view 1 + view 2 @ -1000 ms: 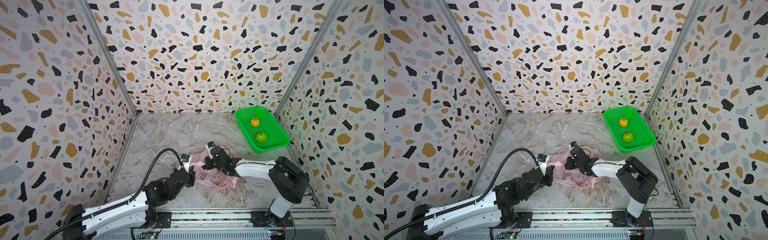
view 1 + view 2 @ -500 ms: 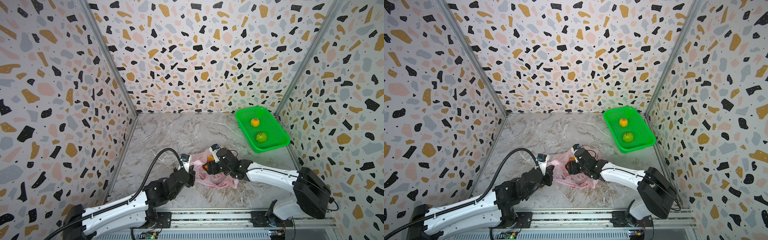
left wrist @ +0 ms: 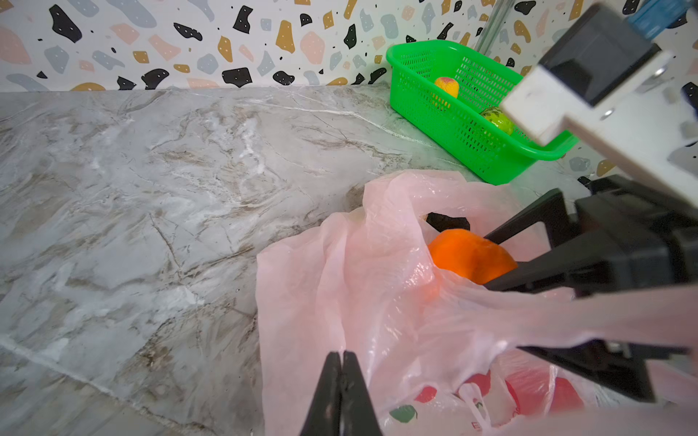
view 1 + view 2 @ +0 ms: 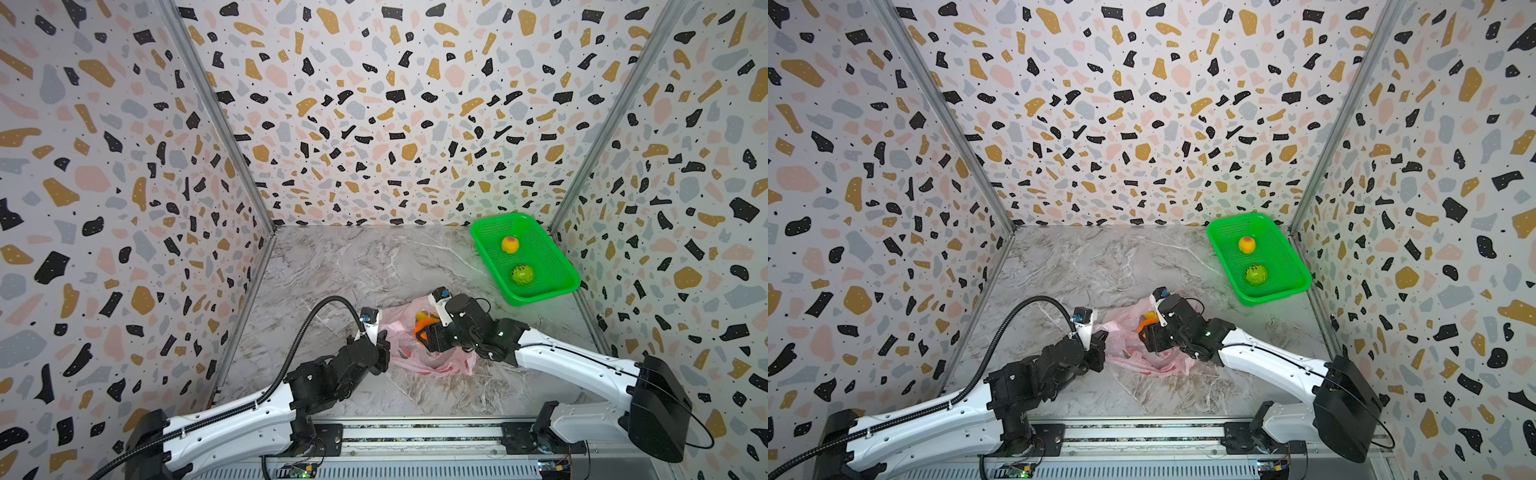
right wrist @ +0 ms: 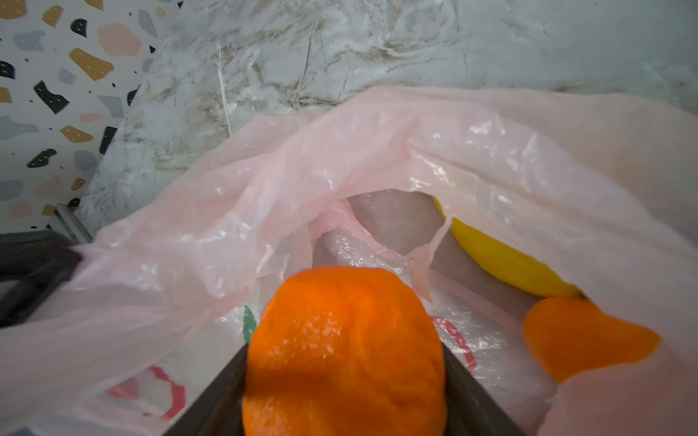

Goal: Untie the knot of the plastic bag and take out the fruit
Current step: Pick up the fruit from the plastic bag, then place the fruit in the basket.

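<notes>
- Right arm stretches low across the counter (image 4: 340,266) from the near rail, its wrist bent so the right gripper (image 4: 423,336) noses sideways into the mouth of the plastic bag (image 4: 432,361).
- Its jaws are clamped on an orange fruit (image 5: 343,351), one dark finger on each side; the right wrist view fills with that fruit, lifted over the bag's crumpled lining.
- Left arm reaches in from the opposite near corner, elbow folded, and the left gripper (image 3: 342,392) sits at the bag's edge with jaws pressed together; a taut band of pink film runs past it, but whether any plastic is pinched there is hard to judge.
- The bag lies open mid-counter between the two arms; no knot is visible in any view.
- The right wrist view shows what remains inside: a yellow banana (image 5: 506,260) and a second orange (image 5: 581,336) under the pink film.
- Both top views show the green basket (image 4: 557,286) in the far corner on the robot's right, holding a yellow-red peach (image 4: 510,244) and a green round fruit (image 4: 522,274).
</notes>
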`<state>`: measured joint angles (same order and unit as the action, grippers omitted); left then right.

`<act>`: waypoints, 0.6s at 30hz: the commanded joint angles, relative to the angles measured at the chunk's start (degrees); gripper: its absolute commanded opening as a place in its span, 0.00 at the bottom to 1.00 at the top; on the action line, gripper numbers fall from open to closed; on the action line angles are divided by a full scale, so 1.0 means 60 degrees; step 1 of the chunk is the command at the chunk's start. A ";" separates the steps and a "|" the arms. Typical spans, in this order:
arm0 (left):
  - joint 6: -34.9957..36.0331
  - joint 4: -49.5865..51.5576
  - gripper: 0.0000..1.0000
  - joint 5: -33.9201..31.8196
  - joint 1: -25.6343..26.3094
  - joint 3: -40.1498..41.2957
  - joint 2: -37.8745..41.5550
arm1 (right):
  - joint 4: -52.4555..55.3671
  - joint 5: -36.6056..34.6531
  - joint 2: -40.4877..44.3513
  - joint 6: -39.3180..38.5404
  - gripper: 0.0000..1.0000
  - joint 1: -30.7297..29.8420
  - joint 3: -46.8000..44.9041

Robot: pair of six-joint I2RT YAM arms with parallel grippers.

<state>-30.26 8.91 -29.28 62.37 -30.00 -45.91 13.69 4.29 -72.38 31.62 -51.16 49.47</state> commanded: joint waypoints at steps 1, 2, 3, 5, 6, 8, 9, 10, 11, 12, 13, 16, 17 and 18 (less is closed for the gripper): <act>-0.0010 -0.0313 0.00 -0.0047 0.0025 0.0079 0.0034 | 0.0836 0.0008 0.0673 -0.0155 0.63 0.0366 0.0614; -0.0010 -0.0313 0.00 -0.0054 0.0021 0.0078 0.0035 | 0.0963 0.0132 0.0822 -0.0171 0.63 0.0565 0.0682; -0.0010 -0.0309 0.00 -0.0045 0.0020 0.0078 0.0031 | 0.1058 0.0250 0.0932 -0.0184 0.63 0.0746 0.0740; 0.0002 -0.0313 0.00 -0.0036 0.0024 0.0081 0.0057 | 0.1250 0.0540 0.1222 -0.0244 0.64 0.1222 0.0864; 0.0003 -0.0325 0.00 -0.0028 0.0030 0.0078 0.0064 | 0.1313 0.0632 0.1312 -0.0295 0.63 0.1447 0.0925; 0.0000 -0.0335 0.00 -0.0036 0.0026 0.0092 0.0064 | 0.1380 0.0896 0.1452 -0.0478 0.64 0.2012 0.1046; 0.0002 -0.0362 0.00 -0.0019 0.0032 0.0106 0.0078 | 0.1360 0.1046 0.1471 -0.0591 0.63 0.2271 0.1064; -0.0001 -0.0378 0.00 -0.0023 0.0023 0.0129 0.0079 | 0.1316 0.1153 0.1468 -0.0735 0.63 0.2605 0.1081; 0.0011 -0.0407 0.00 0.0004 0.0024 0.0136 0.0063 | 0.1301 0.1257 0.1443 -0.0901 0.63 0.2973 0.1096; 0.0012 -0.0422 0.00 0.0028 0.0029 0.0147 0.0068 | 0.1260 0.1355 0.1416 -0.1031 0.63 0.3273 0.1122; 0.0019 -0.0430 0.00 0.0040 0.0034 0.0141 0.0042 | 0.1188 0.1449 0.1358 -0.1180 0.63 0.3744 0.1148; 0.0054 -0.0419 0.00 0.0065 0.0033 0.0093 0.0049 | 0.0847 0.1634 0.1193 -0.1479 0.64 0.4961 0.1227; 0.0058 -0.0416 0.00 0.0071 0.0030 0.0100 0.0057 | 0.0702 0.1642 0.1102 -0.1511 0.63 0.5414 0.1248; 0.0056 -0.0419 0.00 0.0067 0.0028 0.0093 0.0064 | 0.0482 0.1720 0.1001 -0.1536 0.64 0.5785 0.1247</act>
<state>-30.24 8.51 -28.99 62.37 -29.98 -45.93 18.76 12.88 -65.69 24.97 -21.04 54.65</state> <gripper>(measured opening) 0.047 0.693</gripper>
